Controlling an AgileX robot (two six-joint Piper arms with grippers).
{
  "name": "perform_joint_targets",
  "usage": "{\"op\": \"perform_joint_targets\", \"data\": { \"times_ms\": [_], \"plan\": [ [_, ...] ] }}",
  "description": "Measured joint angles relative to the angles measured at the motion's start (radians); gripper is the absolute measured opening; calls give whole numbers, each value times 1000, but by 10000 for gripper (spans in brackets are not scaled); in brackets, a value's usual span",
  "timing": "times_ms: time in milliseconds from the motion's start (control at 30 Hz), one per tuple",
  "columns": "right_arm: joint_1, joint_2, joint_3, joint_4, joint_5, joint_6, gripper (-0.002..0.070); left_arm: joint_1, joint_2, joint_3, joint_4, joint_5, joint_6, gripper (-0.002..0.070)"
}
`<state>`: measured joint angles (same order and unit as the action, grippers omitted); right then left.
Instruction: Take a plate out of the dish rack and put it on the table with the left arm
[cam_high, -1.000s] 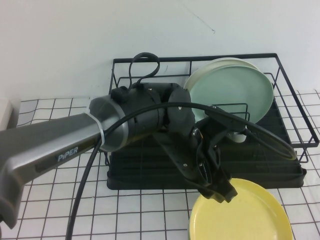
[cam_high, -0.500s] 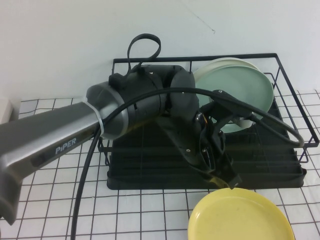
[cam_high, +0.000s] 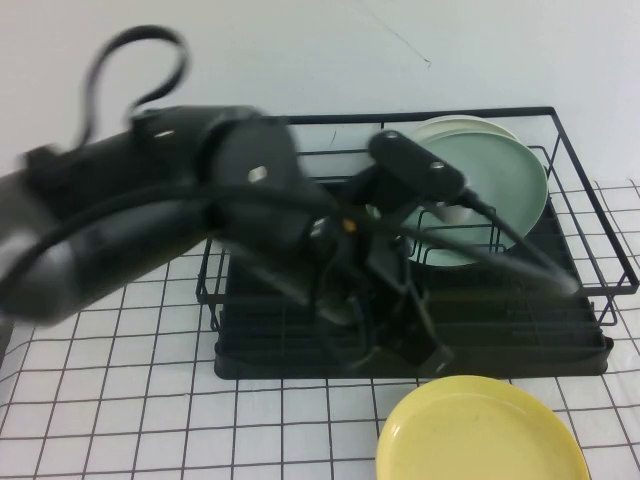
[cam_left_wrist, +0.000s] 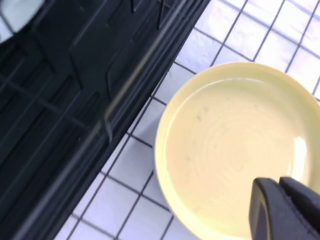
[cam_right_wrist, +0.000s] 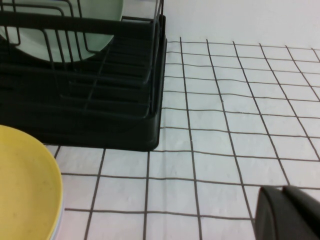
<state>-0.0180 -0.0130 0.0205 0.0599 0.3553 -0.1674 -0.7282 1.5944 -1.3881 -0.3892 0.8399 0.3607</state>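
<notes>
In the high view we see the plate (cam_high: 482, 432) lying flat on the table (cam_high: 120, 400) at the lower right of the frame, just in front of the dish rack (cam_high: 400, 300). The left arm (cam_high: 150, 220) sweeps in from the left edge and is blurred; the left gripper (cam_high: 425, 352) sits over the rack's front edge, just above the plate's far rim and apart from it (its fingers are together). In the left wrist view the plate (cam_left_wrist: 240, 155) fills the right half of the frame, the rack's black tray (cam_left_wrist: 60, 100) the upper left, and the fingertips (cam_left_wrist: 280, 210) show at the lower right. The pale green plate (cam_high: 470, 195) stands upright in the rack's right part, upper right of the high frame. The right gripper (cam_right_wrist: 287, 212) shows only at the lower right of its own wrist view, over bare grid; its state we cannot tell.
</notes>
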Motion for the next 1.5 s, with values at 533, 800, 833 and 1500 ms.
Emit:
{"op": "perform_joint_targets", "data": {
  "times_ms": [533, 800, 833, 1500],
  "plan": [
    [0, 0, 0, 0, 0, 0, -1, 0, -789, 789, -8, -480, -3, 1],
    [0, 0, 0, 0, 0, 0, -1, 0, -1064, 1003, -9, -476, -3, 1],
    [0, 0, 0, 0, 0, 0, -1, 0, -1087, 1018, -4, -474, -3, 1],
    [0, 0, 0, 0, 0, 0, -1, 308, -1415, 1377, 30, -1042, 135, -1]
  ]
}}
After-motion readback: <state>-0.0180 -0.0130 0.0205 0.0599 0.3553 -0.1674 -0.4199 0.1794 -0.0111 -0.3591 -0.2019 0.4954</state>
